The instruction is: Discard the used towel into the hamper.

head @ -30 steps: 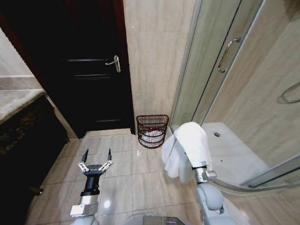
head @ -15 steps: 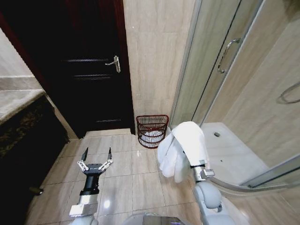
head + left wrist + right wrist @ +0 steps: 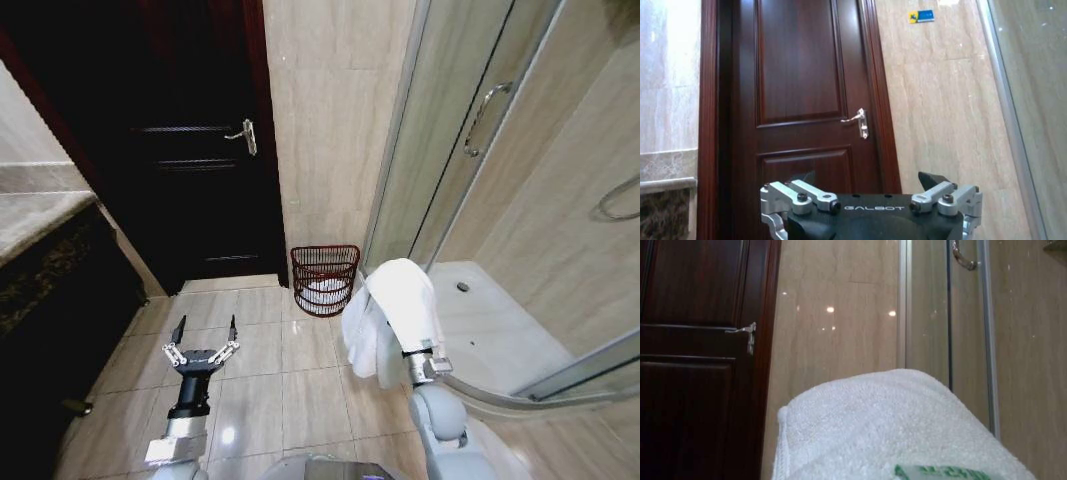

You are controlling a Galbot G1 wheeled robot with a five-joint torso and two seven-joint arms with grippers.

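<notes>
Towel point(image 3: 398, 310), white and bulky, drapes over the right gripper point(image 3: 405, 300), hiding its jaws, so I cannot tell how they stand. The hamper point(image 3: 325, 278) sits on the tiled floor point(image 3: 260, 385) against the wall, beside the shower door point(image 3: 470, 130), near the towel and already holding white cloth. The left gripper point(image 3: 206, 333) hovers high over the floor, jaws spread wide, facing the dark door point(image 3: 807, 100).

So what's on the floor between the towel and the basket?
Nothing: in the head view, the towel's edge meets the side of the basket.
</notes>
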